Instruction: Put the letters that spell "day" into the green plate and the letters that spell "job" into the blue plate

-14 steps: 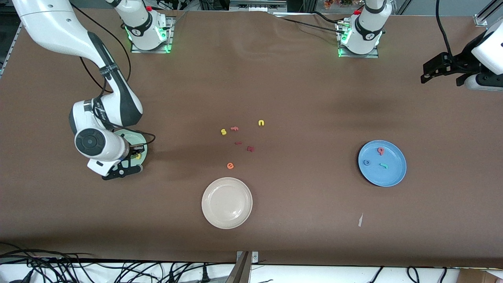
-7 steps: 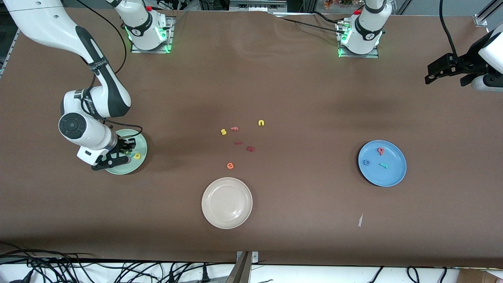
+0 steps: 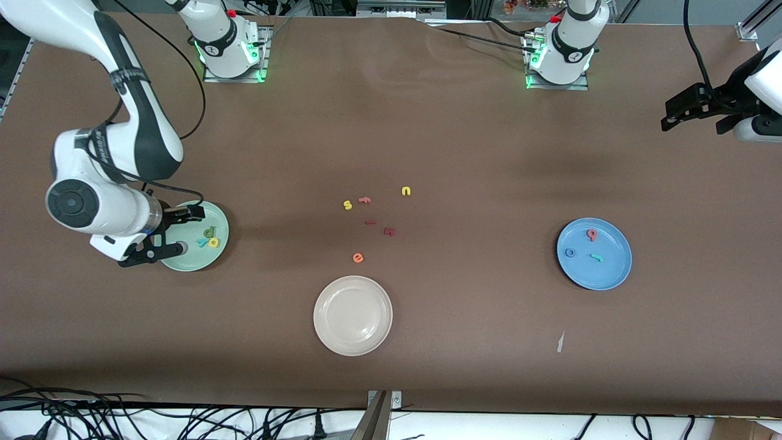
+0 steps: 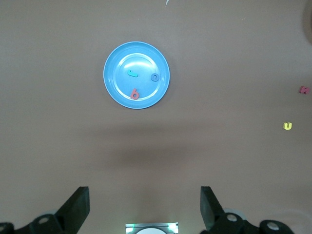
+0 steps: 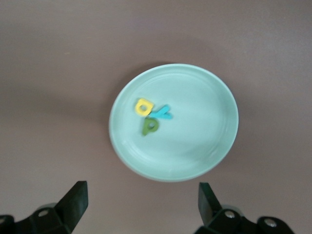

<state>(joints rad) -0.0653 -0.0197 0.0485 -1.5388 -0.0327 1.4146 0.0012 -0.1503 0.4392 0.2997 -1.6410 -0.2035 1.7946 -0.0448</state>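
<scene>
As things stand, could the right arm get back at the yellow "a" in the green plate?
Probably yes. The right pincer is open over the green plate, and the yellow "a" lies uncovered, though it touches the teal "y" and dark green "d".

Lit evenly and brightly from overhead, without hard glare. Cast soft, diffuse shadows on the brown table (image 3: 464, 342): a broad dark band just above the blue plate (image 3: 617, 275) in the front view, another beside the green plate (image 3: 221, 220) toward the table's middle. Showed a faint sheen on the cream-white plate (image 3: 327, 339). Stayed sharp in front; looked slightly soft around the green plate in the right wrist view.
</scene>
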